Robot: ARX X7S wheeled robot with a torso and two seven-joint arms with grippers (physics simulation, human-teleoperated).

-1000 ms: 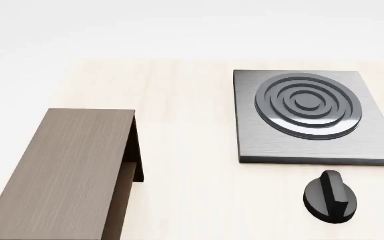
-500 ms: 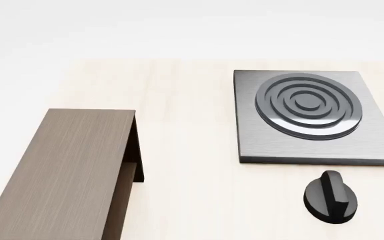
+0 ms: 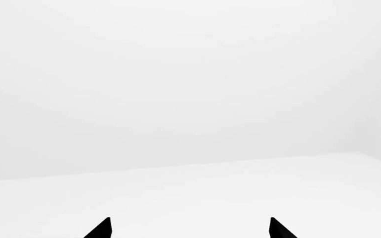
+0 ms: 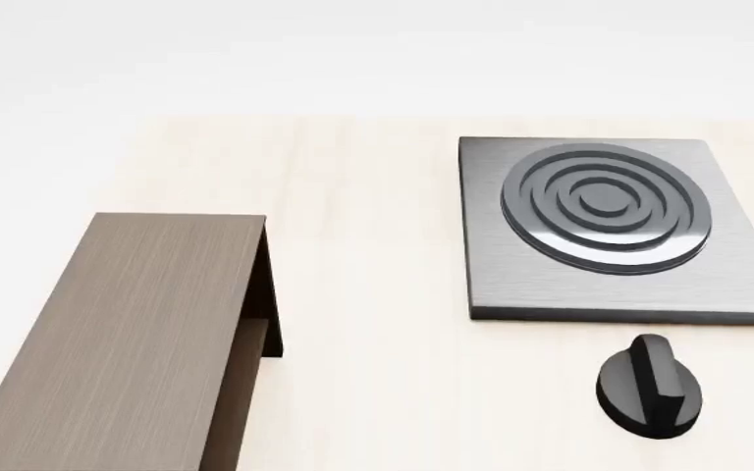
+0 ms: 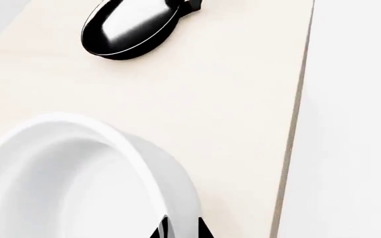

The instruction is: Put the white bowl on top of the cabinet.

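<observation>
White bowl [image 5: 65, 183] rim between right end effector [image 5: 180, 230] fingertips, left end effector [image 3: 189, 229] spread wide, holding nothing

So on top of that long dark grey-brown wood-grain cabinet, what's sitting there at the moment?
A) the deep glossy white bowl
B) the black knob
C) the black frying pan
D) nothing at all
D: in the head view the flat top of the long dark grey-brown wood-grain cabinet is bare, while the deep glossy white bowl shows only in the right wrist view, on the pale wooden table.

I read no text, label, brand, number or sign on any surface in my three views.
</observation>
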